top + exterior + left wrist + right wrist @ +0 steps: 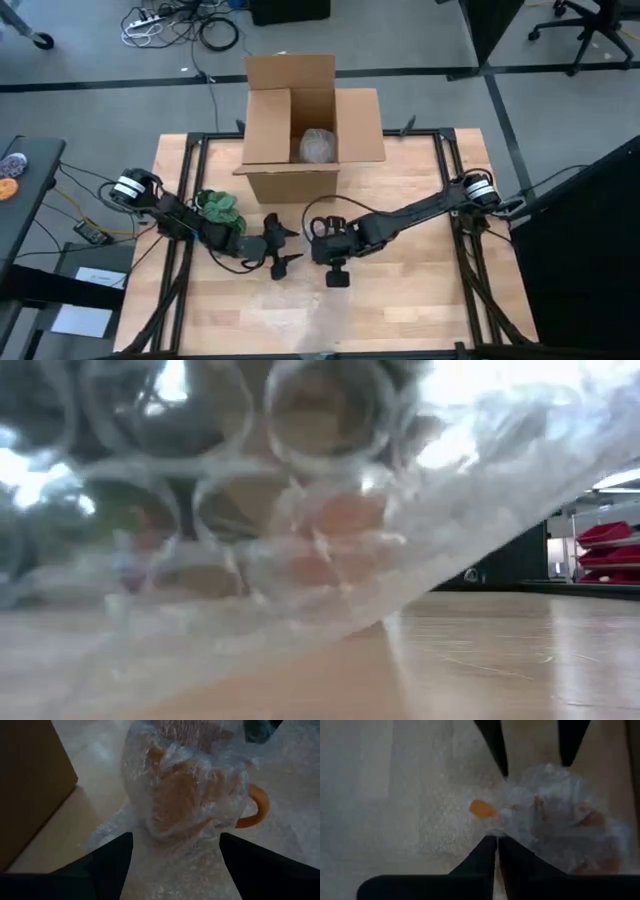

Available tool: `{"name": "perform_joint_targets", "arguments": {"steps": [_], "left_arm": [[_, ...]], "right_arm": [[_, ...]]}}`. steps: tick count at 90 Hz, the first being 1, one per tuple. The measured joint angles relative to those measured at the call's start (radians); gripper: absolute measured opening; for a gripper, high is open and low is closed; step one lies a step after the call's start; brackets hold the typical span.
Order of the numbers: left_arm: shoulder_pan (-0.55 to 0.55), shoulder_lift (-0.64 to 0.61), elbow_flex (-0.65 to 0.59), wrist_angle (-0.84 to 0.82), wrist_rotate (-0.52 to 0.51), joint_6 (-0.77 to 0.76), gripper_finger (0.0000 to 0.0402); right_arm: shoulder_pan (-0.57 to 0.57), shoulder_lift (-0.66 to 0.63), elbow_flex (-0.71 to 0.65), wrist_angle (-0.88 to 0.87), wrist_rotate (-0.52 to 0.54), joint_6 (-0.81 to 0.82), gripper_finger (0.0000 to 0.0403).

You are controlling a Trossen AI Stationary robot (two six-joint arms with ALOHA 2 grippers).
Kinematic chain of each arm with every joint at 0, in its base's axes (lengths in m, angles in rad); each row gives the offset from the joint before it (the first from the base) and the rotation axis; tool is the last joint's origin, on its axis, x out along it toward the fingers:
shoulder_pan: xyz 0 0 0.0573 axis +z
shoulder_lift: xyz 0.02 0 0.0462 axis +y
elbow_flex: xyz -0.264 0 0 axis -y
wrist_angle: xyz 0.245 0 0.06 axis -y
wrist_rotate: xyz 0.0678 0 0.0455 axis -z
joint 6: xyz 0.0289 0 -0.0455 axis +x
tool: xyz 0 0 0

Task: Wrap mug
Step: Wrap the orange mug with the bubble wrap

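Spread wide apart, the fingers of the left gripper (283,247) grip nothing; it sits at the middle of the table (420,300), just near of the cardboard box (300,130), with its two dark tips pointing right. In its own wrist view those fingers (107,865) frame the mug (200,795) without touching it: the orange mug lies just ahead of them, bundled in crumpled bubble wrap (165,870), with only its curved handle (255,807) poking bare out of the plastic. Left of this gripper, beside the left arm, lies a green crumpled thing (220,208) that I cannot identify. Behind the mug, at the far middle of the table, the box stands with its flaps up and holds a pale wrapped bundle (318,145). Right of the mug comes the right gripper (322,232), facing the left one across it; its wrist view shows its two fingers (490,855) pressed together to a point right at the edge of the wrap beside the handle, though whether a fold of plastic is pinched between them I cannot tell. The right arm stretches back from there to the table's right edge. Close to the low camera, a sheet of bubble wrap (200,510) fills most of the picture, orange showing dimly through it.
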Motion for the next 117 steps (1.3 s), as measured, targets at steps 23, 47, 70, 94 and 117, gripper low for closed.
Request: {"name": "perform_joint_targets", "arguments": {"steps": [23,47,70,94,117], "left_arm": [[0.000,0.000,0.000,0.002,0.000,0.000,0.0284],[0.000,0.000,0.000,0.005,-0.001,-0.003,0.0284],[0.000,0.000,0.000,0.003,-0.001,-0.003,0.0284],[0.000,0.000,-0.001,-0.003,-0.003,-0.003,0.0284],[0.000,0.000,-0.001,-0.004,-0.003,-0.003,0.0284]], "right_arm": [[-0.008,0.006,0.001,0.000,0.039,-0.001,0.0000],[-0.042,0.066,0.000,-0.003,-0.035,-0.003,0.0000],[-0.091,0.144,0.003,-0.015,-0.073,-0.026,0.0000],[-0.134,0.159,0.003,-0.028,-0.093,-0.037,0.0000],[-0.131,0.152,0.004,-0.046,-0.086,-0.038,0.0000]]}}
